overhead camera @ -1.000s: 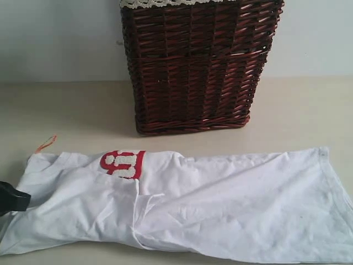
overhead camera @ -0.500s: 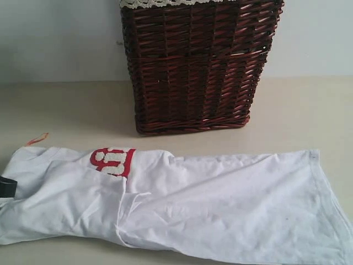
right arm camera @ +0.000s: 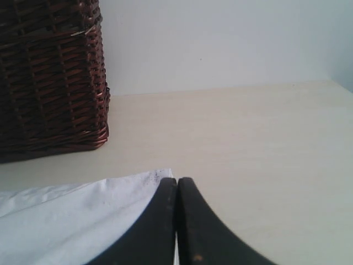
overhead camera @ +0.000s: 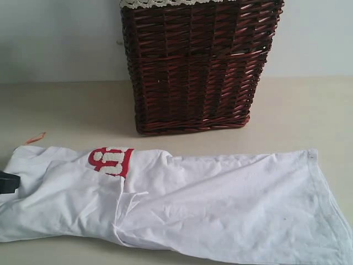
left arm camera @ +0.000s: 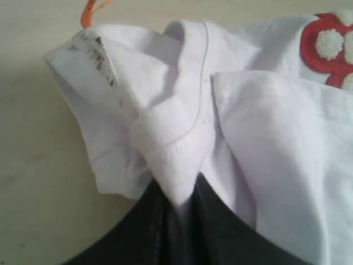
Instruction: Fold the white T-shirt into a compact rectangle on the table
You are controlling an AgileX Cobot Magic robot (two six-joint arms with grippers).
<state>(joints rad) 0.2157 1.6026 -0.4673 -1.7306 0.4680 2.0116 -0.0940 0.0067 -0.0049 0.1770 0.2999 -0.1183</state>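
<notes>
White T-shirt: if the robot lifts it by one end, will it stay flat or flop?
Probably flop: the wrinkled white cotton T-shirt bunches into soft folds where the left fingers pinch it. It looks thin and light, so pushing would likely crumple it.

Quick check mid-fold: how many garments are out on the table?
1: the wrinkled white cotton T-shirt with red-outlined letters, lying stretched across the pale beige table in front of the dark brown wicker basket. More may be hidden inside the basket.
</notes>
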